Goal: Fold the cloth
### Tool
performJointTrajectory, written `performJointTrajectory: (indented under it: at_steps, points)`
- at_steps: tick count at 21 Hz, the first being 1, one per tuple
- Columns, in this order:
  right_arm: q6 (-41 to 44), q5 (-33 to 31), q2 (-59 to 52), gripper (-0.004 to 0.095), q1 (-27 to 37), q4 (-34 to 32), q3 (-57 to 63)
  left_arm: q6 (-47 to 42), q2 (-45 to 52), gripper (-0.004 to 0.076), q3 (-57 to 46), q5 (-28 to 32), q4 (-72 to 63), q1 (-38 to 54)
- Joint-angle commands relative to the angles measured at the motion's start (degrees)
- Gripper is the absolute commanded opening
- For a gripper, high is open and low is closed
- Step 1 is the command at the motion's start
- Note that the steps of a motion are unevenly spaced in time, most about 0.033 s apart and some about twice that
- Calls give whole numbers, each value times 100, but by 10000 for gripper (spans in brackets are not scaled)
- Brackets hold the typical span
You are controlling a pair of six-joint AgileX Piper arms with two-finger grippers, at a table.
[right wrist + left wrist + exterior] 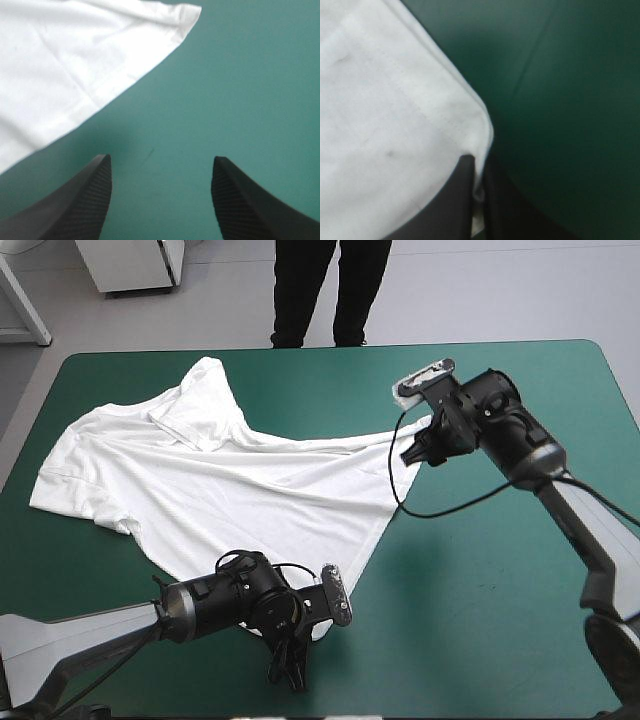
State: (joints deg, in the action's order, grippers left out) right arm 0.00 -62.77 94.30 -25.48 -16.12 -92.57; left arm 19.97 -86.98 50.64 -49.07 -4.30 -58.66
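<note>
The white T-shirt (230, 480) lies spread over the left and middle of the table, one sleeve toward the far edge. At its near hem corner my left gripper (292, 665) is shut on the T-shirt; the left wrist view shows the stitched corner (385, 125) pinched between the black fingers (455, 210). My right gripper (415, 453) hovers at the far right hem corner, open. In the right wrist view its fingers stand apart around bare cover (160, 159), and the T-shirt's corner (60, 60) lies ahead and to one side, untouched.
The teal-green cover (480, 580) spreads from the T-shirt's hem to the table's right and near edges. My left gripper works close to the near edge. The T-shirt's left sleeve reaches nearly to the table's left edge.
</note>
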Motion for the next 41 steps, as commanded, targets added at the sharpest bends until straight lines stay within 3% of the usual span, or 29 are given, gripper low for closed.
performJointTrajectory:
  at_steps: [1, 6, 12, 19, 27, 29, 31, 35, 38, 41]
  points:
    - [-168, 202, 375, 554, 319, 250, -885, -73, 147, -22, -48, -209, -789, -65]
    - [-683, 377, 1551, 554, 914, 1151, -1847, -73, 218, -22, -48, -209, -869, -65]
    - [-946, 450, 2662, 554, 1143, 1548, -2604, -73, 218, -22, -48, -302, -904, -65]
    - [-962, 585, 2951, 554, 1434, 1669, -2822, -73, 218, -22, -48, -364, -1012, -65]
    - [-1248, 585, 3548, 554, 1413, 2529, -3142, -60, 218, -22, -48, -351, -1002, -65]
    - [-1258, 571, 3723, 505, 1313, 2544, -3145, -60, 218, -22, -48, -375, -1002, -65]
    - [-1307, 496, 3879, 365, 1242, 2598, -3145, -60, 218, -22, -48, -375, -1012, -65]
    - [-1333, 239, 4087, -15, 1131, 2681, -3145, -184, 218, -22, -48, -354, -915, -65]
    - [-1333, 24, 3987, -7, 1131, 2654, -3145, -616, 326, -22, -37, -500, -508, -57]
    - [-1301, -309, 3456, -7, 1190, 2671, -3145, -1432, 997, -22, 358, -1056, 603, -57]
